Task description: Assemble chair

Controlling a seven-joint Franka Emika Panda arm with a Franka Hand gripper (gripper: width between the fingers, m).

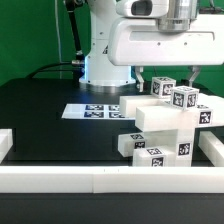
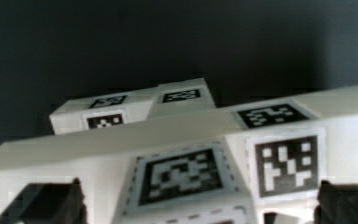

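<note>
The chair's white tagged parts stand clustered on the exterior view's right: a long slab, tagged blocks on top, and a small block in front. My gripper hangs just above this cluster. In the wrist view my gripper is open, with a dark fingertip at each side of a wide tagged part directly below. I cannot tell whether the fingers touch it. Beyond it lies another tagged block.
The marker board lies flat on the black table, to the exterior view's left of the parts. White rails border the table at the front, the left and the right. The arm's base stands behind.
</note>
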